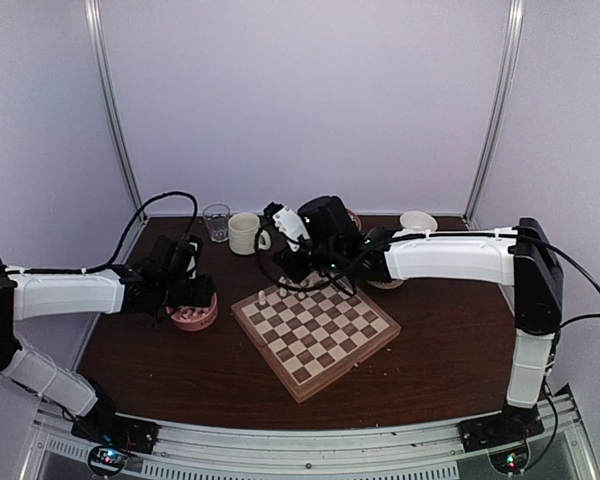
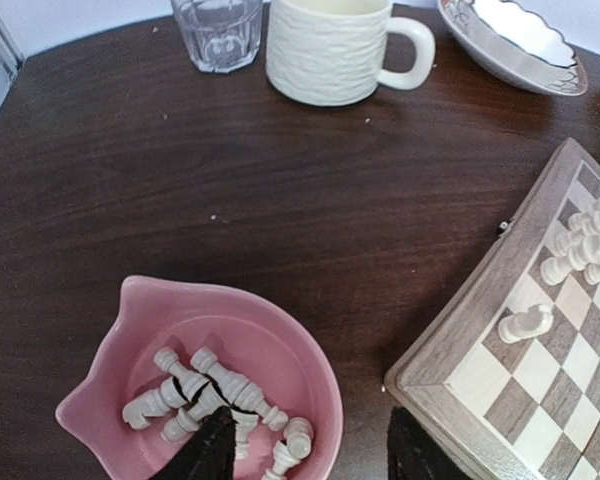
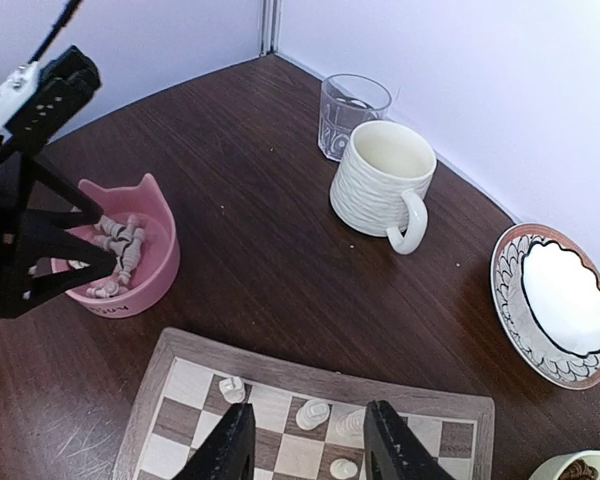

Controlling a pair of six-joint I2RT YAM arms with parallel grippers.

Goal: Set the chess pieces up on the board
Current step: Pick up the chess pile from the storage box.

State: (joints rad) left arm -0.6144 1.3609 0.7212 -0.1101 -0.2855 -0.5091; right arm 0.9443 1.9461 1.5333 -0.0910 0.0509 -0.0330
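The board (image 1: 320, 345) lies angled at the table's middle. A few chess pieces (image 3: 313, 412) stand on its far row, and one (image 2: 525, 322) stands near the left corner. My right gripper (image 3: 310, 445) hovers open over that far row, with nothing between its fingers; in the top view it (image 1: 298, 265) is at the board's far edge. Several more chess pieces (image 2: 220, 385) lie heaped in a pink bowl (image 2: 180, 300) left of the board. My left gripper (image 2: 315, 450) is open above the bowl. Its fingers are not yet among the pieces.
A drinking glass (image 1: 217, 222) and a cream ribbed mug (image 1: 245, 233) stand behind the bowl and board. A scalloped plate (image 3: 565, 305) sits at the back right. Another small dish (image 3: 580, 468) shows at the right wrist view's lower right corner. Cables hang around both arms.
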